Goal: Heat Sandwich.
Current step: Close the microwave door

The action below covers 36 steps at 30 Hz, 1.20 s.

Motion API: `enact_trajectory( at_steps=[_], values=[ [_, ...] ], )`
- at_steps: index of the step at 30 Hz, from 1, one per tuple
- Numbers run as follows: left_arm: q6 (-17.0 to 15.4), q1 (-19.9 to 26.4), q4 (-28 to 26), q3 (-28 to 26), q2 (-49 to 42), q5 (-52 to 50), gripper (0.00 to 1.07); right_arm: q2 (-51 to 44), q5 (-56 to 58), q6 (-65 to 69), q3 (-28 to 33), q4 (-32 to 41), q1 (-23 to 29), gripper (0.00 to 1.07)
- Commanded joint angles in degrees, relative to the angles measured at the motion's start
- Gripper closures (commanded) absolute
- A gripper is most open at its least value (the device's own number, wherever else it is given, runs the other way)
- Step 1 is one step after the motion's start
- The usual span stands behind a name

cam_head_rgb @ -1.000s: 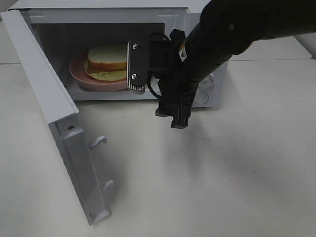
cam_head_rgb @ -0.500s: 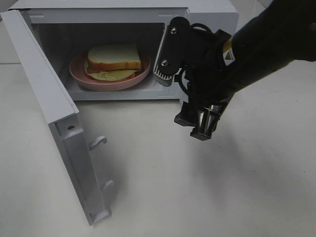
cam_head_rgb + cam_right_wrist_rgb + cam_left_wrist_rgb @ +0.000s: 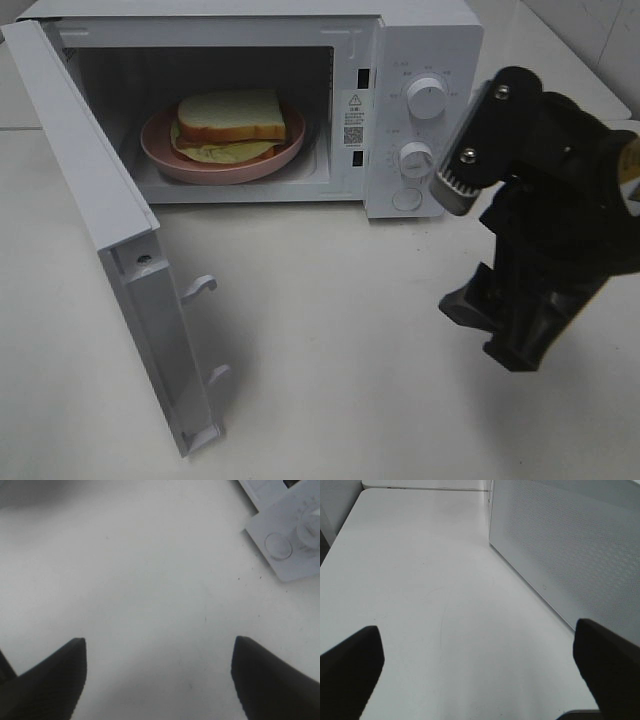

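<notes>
The sandwich [image 3: 228, 122] lies on a round pink plate [image 3: 165, 160] inside the cavity of a white microwave [image 3: 440, 40]. It sits well within the plate's rim, a pale yellow-green layer showing under the top slice. The microwave door [image 3: 90, 170] stands swung wide open on the left side of the exterior view, its latch hooks facing out.

The right fingers [image 3: 470, 305] hang over the bare tabletop [image 3: 330, 330], in front of and to the right of the control panel and clear of the microwave. In the wrist view the right fingers [image 3: 50, 680] are spread wide with only tabletop between them, and the round button [image 3: 278, 546] is in sight at the panel's corner.

The left fingers [image 3: 350, 665] also stand wide apart and hold nothing, above the tabletop beside a white perforated panel [image 3: 570, 545]. They do not show in the exterior view.
</notes>
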Motion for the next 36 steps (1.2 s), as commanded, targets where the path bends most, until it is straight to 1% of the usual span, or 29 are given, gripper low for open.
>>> enact_trajectory(
  at_steps=[1,4,5,9,11,14,19,22,23,26,27,28,29,31,32,33,36],
  values=[
    [-0.5,-0.1,-0.1,0.2,-0.9,-0.4,0.09,-3.6,2.2,2.8,1.8,0.3,-0.1,0.31],
    [-0.5,-0.1,-0.1,0.2,-0.9,-0.4,0.09,-8.0,9.6,6.9,2.5,1.8,-0.1,0.31],
    [-0.5,-0.1,-0.1,0.2,-0.9,-0.4,0.09,-8.0,9.6,6.9,2.5,1.8,-0.1,0.31],
    [-0.5,-0.1,-0.1,0.2,-0.9,-0.4,0.09,-14.4,19.5,11.3,2.5,1.8,-0.1,0.31],
    [-0.5,-0.1,-0.1,0.2,-0.9,-0.4,0.09,-15.2,20.6,11.6,2.5,1.8,-0.1,0.31],
    [-0.5,-0.1,-0.1,0.2,-0.9,-0.4,0.09,-19.0,25.7,12.4,2.5,1.8,-0.1,0.31],
    [-0.5,-0.1,-0.1,0.2,-0.9,-0.4,0.09,-21.4,29.7,14.0,2.5,1.8,-0.1,0.31],
    [-0.5,-0.1,-0.1,0.2,-0.9,-0.4,0.09,-25.2,34.2,16.3,2.5,2.6,-0.1,0.31],
    [-0.5,-0.1,-0.1,0.2,-0.9,-0.4,0.09,-28.2,36.2,16.4,2.5,3.2,-0.1,0.31],
    [-0.5,-0.1,-0.1,0.2,-0.9,-0.4,0.09,-30.9,37.5,16.4,2.5,3.2,-0.3,0.31],
    [-0.5,-0.1,-0.1,0.2,-0.9,-0.4,0.09,-32.3,38.0,16.3,2.5,3.2,-1.0,0.31],
    [-0.5,-0.1,-0.1,0.2,-0.9,-0.4,0.09,-34.8,38.8,16.3,2.5,3.2,-3.1,0.31],
    [-0.5,-0.1,-0.1,0.2,-0.9,-0.4,0.09,-34.8,38.8,16.3,2.5,3.2,-3.1,0.31],
    [-0.5,-0.1,-0.1,0.2,-0.9,-0.4,0.09,-37.6,39.1,16.3,2.5,3.2,-6.0,0.31],
    [-0.5,-0.1,-0.1,0.2,-0.9,-0.4,0.09,-40.4,39.0,16.3,2.5,3.1,-9.5,0.31],
    [-0.5,-0.1,-0.1,0.2,-0.9,-0.4,0.09,-40.4,39.0,16.3,2.5,3.1,-9.5,0.31],
    [-0.5,-0.1,-0.1,0.2,-0.9,-0.4,0.09,-43.8,38.6,16.3,2.6,3.2,-13.7,0.31]
  ],
)
